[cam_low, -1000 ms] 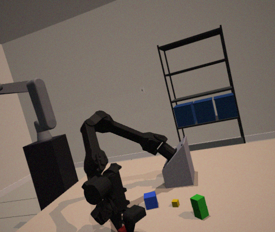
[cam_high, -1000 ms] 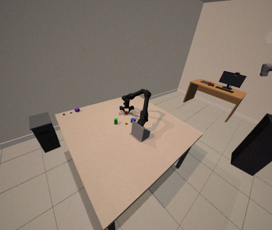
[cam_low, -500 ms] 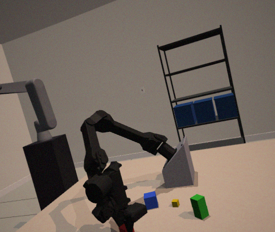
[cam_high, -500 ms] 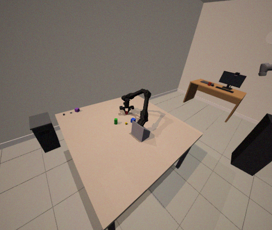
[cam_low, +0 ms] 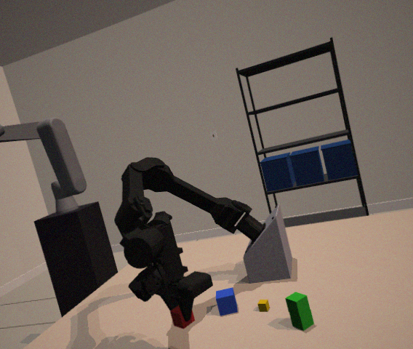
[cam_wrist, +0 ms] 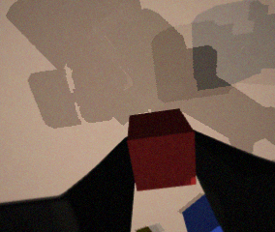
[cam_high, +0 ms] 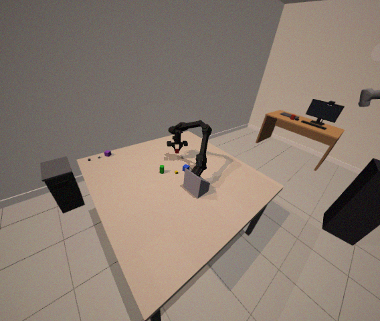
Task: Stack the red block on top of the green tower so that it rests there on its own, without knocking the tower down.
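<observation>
My gripper (cam_high: 176,150) (cam_low: 180,313) (cam_wrist: 158,139) is shut on the red block (cam_high: 176,151) (cam_low: 178,320) (cam_wrist: 162,165), one finger on each side of it. It holds the block above the table (cam_high: 148,224), with a shadow below. The green tower (cam_high: 162,169) (cam_low: 299,311) stands upright on the table, apart from the gripper, on the far side of the blue and yellow blocks in the exterior view. The tower is not in the wrist view.
A blue block (cam_high: 185,168) (cam_low: 227,302) (cam_wrist: 199,216) and a small yellow block (cam_high: 176,172) (cam_low: 263,305) lie between the held block and the tower in the exterior view. The grey arm mount (cam_high: 193,182) (cam_low: 270,257) stands behind them. A purple block (cam_high: 107,153) lies near the table's far-left edge.
</observation>
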Controlling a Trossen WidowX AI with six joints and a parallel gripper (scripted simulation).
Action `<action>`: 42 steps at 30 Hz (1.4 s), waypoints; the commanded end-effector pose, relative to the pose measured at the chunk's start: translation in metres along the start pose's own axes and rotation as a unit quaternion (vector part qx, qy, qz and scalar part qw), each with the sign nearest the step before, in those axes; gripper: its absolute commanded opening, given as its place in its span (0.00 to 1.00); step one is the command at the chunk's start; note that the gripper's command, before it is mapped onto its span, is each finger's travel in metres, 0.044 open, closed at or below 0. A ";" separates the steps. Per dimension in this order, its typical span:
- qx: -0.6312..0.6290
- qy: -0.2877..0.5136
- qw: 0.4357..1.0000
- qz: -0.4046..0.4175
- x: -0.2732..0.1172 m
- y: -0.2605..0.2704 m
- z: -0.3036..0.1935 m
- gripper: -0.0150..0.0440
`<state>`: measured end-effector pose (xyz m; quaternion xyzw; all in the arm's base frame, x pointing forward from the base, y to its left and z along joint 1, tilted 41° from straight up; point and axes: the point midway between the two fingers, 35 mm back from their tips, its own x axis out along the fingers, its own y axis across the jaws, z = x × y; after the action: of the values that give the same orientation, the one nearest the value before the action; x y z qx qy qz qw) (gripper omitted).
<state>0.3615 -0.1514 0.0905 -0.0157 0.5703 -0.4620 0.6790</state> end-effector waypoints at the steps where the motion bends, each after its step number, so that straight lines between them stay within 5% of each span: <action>1: 0.008 -0.006 1.000 0.001 -0.022 -0.003 0.003 0.25; 15: 0.007 -0.005 1.000 0.004 -0.040 0.012 -0.006 0.25; 42: 0.005 0.000 1.000 0.009 -0.040 0.146 -0.174 0.25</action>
<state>0.3312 0.0354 -0.0039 -0.0021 0.5648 -0.4539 0.6892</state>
